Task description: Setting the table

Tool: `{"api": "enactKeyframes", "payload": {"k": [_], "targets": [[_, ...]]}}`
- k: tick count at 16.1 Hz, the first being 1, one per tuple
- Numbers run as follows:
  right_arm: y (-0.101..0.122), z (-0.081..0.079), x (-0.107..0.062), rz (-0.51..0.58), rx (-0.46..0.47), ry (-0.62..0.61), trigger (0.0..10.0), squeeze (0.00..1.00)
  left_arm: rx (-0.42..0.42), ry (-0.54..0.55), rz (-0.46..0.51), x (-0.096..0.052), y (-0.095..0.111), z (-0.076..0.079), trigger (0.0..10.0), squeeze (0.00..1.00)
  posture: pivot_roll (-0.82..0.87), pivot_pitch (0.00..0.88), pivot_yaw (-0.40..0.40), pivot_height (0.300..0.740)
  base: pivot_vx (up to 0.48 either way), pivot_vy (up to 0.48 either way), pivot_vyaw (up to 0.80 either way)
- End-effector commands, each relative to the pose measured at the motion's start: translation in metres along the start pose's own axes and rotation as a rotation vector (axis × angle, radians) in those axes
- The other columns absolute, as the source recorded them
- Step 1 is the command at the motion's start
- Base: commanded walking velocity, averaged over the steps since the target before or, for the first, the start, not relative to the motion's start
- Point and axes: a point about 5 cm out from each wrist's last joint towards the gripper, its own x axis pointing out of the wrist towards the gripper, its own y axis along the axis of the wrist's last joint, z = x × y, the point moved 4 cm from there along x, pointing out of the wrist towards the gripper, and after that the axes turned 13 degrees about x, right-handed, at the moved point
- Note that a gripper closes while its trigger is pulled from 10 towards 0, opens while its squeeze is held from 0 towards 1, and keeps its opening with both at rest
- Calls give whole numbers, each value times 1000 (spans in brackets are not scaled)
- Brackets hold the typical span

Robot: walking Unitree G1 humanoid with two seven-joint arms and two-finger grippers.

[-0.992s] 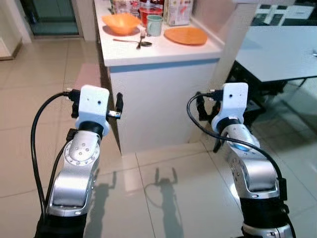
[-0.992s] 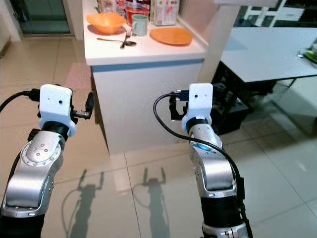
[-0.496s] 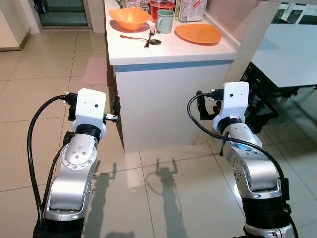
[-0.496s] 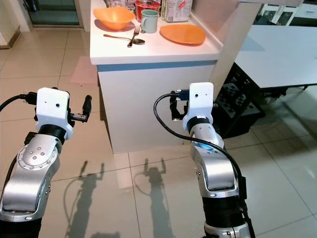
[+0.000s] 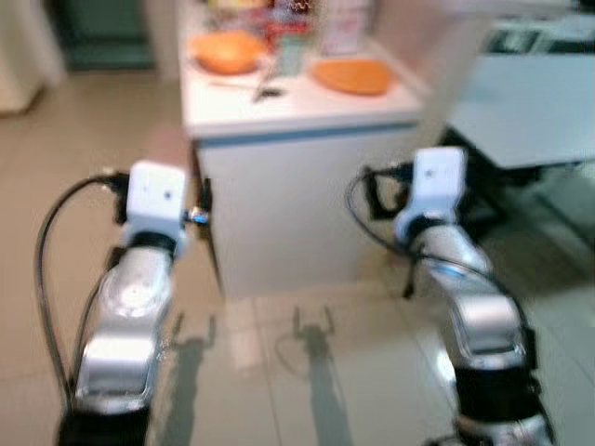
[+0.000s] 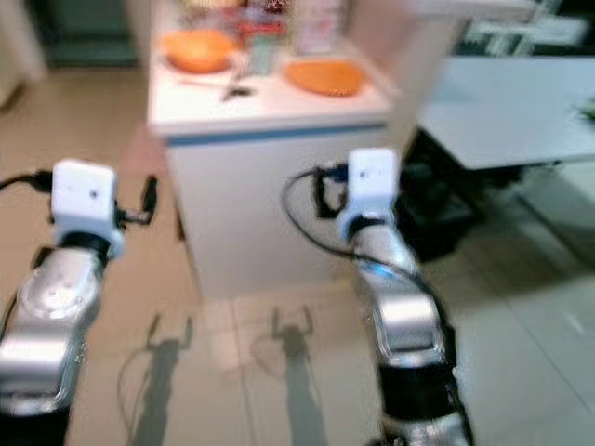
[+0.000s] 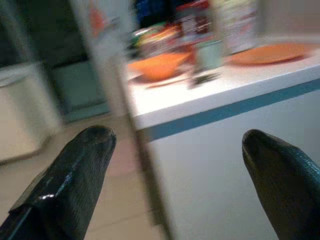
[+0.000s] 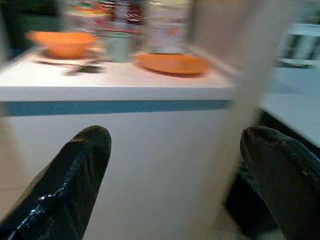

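— Where are we with the table?
— Both pincers, left gripper (image 7: 175, 165) and right gripper (image 8: 175, 165), spread apart and empty, arms raised before the counter (image 5: 297, 102). Bowl (image 5: 226, 51), plate (image 5: 351, 76) and, through the blur, seemingly cutlery (image 5: 263, 88) sit there untouched; nothing laid yet.

We look down, through blur, at a white counter (image 6: 279, 158) with a blue band under its top. On it sit an orange bowl (image 6: 198, 48), an orange plate (image 6: 324, 77) and cutlery (image 6: 232, 88) between them. Our left gripper (image 6: 147, 197) and right gripper (image 6: 318, 193) hover before the counter's front. A pale table (image 6: 507, 107) stands beside the counter.
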Motion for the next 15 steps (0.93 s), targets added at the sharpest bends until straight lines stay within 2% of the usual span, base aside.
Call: {"api": "enactKeyframes", "payload": {"k": [1, 11, 13, 15], "targets": [[2, -9, 2, 5, 14, 22, 10000, 0, 12, 15, -4, 0, -1, -7, 10000, 0, 76, 0, -71, 740, 360, 0, 0], [2, -9, 1, 11, 14, 30, 10000, 0, 24, 6, 5, 3, 1, -9, 10000, 0, 82, 0, -57, 740, 360, 0, 0], [3, -12, 2, 13, -20, 44, 10000, 0, 28, 5, 7, 4, 1, -10, 10000, 0, 83, 0, -56, 740, 364, 0, 0], [4, -11, 1, 21, -34, 40, 10000, 0, 26, 1, 9, 4, 1, -9, 10000, 0, 81, 0, -58, 740, 358, 0, 800]]}}
